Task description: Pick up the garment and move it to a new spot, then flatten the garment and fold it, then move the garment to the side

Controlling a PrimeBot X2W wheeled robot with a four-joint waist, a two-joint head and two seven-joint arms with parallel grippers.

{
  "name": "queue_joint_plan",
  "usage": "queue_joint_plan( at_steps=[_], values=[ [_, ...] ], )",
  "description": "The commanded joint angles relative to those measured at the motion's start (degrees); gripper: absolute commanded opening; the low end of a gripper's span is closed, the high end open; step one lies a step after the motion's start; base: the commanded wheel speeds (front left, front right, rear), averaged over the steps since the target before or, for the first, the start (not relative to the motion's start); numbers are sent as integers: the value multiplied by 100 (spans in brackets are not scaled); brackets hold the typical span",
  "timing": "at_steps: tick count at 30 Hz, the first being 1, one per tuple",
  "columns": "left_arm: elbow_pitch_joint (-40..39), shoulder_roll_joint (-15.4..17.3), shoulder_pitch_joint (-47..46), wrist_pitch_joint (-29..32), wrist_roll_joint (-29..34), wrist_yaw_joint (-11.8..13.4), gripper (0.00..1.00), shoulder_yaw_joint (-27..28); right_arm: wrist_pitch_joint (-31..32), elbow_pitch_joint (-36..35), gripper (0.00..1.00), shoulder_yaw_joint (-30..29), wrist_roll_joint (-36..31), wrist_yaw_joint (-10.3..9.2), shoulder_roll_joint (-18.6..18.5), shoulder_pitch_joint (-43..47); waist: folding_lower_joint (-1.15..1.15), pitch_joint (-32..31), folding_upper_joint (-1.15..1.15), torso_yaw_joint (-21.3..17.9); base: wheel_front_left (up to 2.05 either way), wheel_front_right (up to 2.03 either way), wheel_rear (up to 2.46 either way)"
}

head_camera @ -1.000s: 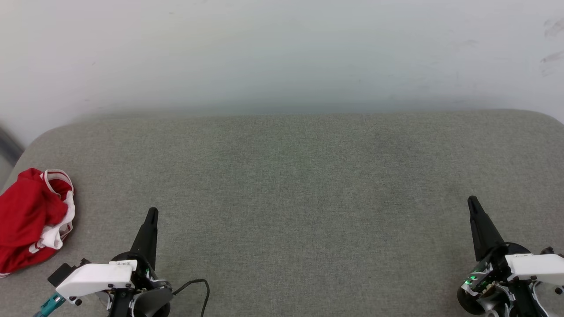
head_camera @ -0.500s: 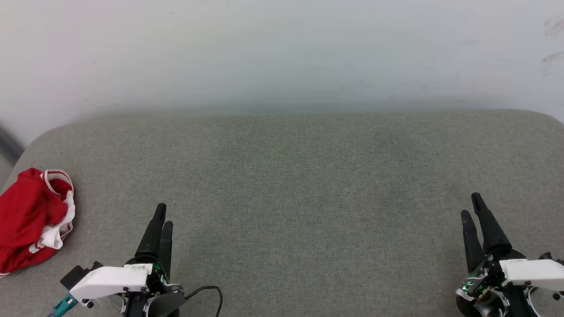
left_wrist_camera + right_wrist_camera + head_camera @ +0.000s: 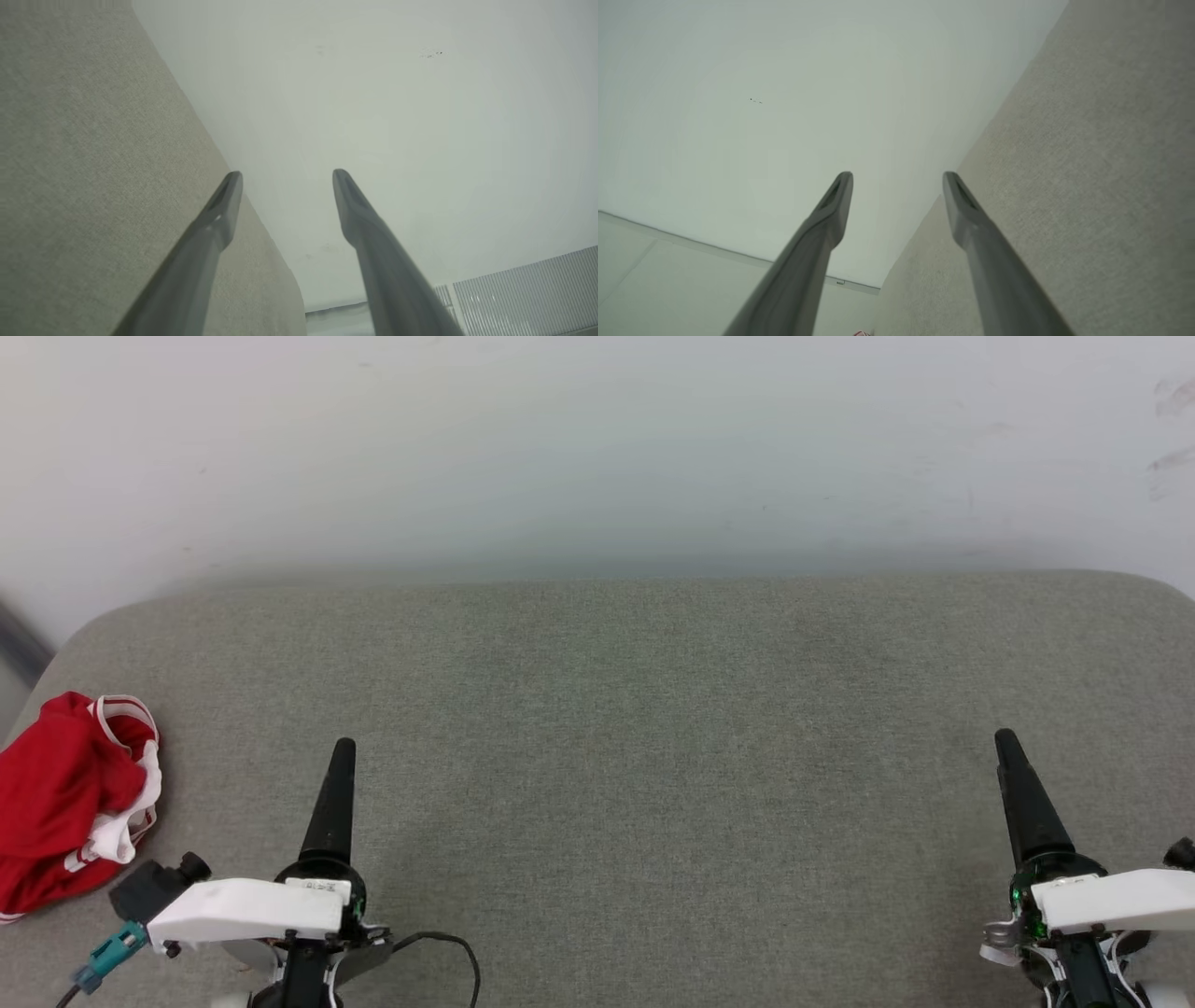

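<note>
The garment (image 3: 65, 803) lies crumpled at the far left edge of the grey padded surface (image 3: 616, 709), red with white striped trim showing. My left gripper (image 3: 344, 751) hovers to its right, well apart from it, turned edge-on so one finger hides the other. In the left wrist view the left gripper (image 3: 287, 179) stands open with nothing between its fingers. My right gripper (image 3: 1005, 742) is at the far right of the surface. The right wrist view shows the right gripper (image 3: 899, 179) open and empty as well.
A pale wall (image 3: 597, 448) rises right behind the surface's far edge. A black cable (image 3: 448, 947) loops near my left wrist. A ribbed white panel (image 3: 523, 289) sits low on the wall in the left wrist view.
Both grippers have opened from shut and rolled on their wrists. Their tips have crept a little farther up the surface. The garment has not moved.
</note>
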Motion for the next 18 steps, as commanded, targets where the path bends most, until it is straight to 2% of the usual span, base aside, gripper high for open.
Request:
queue_joint_plan(
  at_steps=[1,9,18],
  values=[
    [-154,14,-155,-59,389,-3,100,-81,-63,-123,100,-3,-337,1,-41,-48,0,-1,-1,0,0,0,0],
    [-297,14,-87,-232,1718,24,100,-222,-237,-200,100,70,-1793,1,-1,-34,0,-10,-1,-12,0,0,0],
    [-189,90,-49,-415,2994,72,100,-465,-300,-251,100,173,-2819,1,-42,2,0,-29,-1,-2,0,0,0]
  ],
)
